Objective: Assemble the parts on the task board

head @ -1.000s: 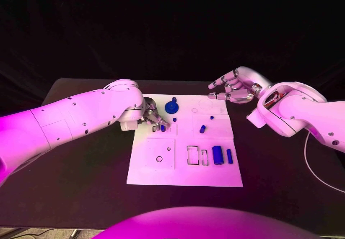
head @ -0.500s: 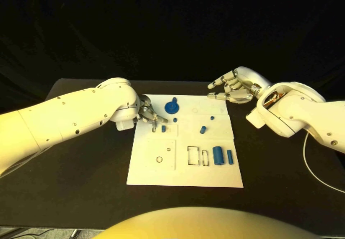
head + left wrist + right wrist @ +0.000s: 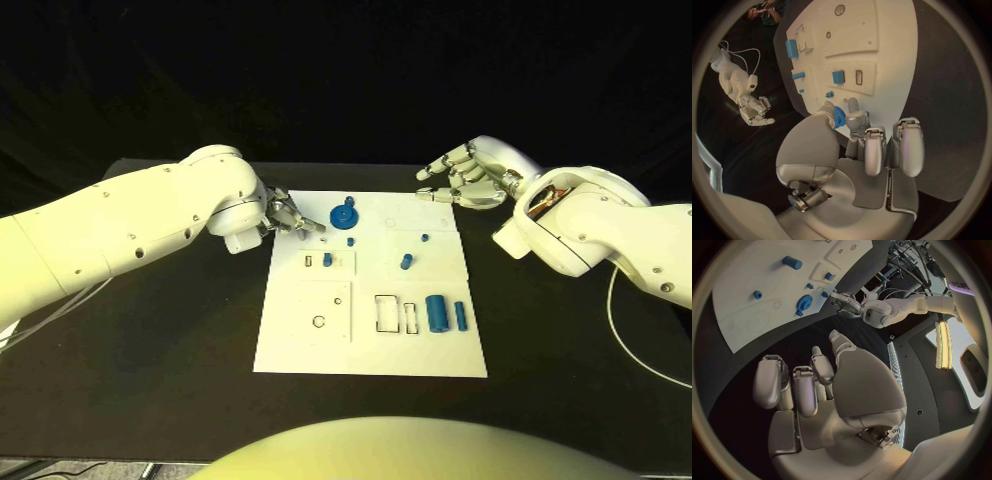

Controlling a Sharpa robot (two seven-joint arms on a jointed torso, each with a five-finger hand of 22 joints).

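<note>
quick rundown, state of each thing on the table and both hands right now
task board: flat on the black table, held by neither hand.
blue gear: on the board's far part, beside the left hand's fingertips; contact cannot be told.
large blue cylinder: lying on its side on the board.
slim blue pin: lying beside the cylinder.
left hand: over the board's far left corner, holding a small blue piece.
right hand: fingers apart, holding nothing, beyond the board's far right corner.

The left hand (image 3: 861, 150) hangs over the task board's (image 3: 892, 45) edge, fingers closed; a blue gear-like part (image 3: 839, 116) sits just beyond its fingertips (image 3: 856, 120), perhaps touching.
</note>
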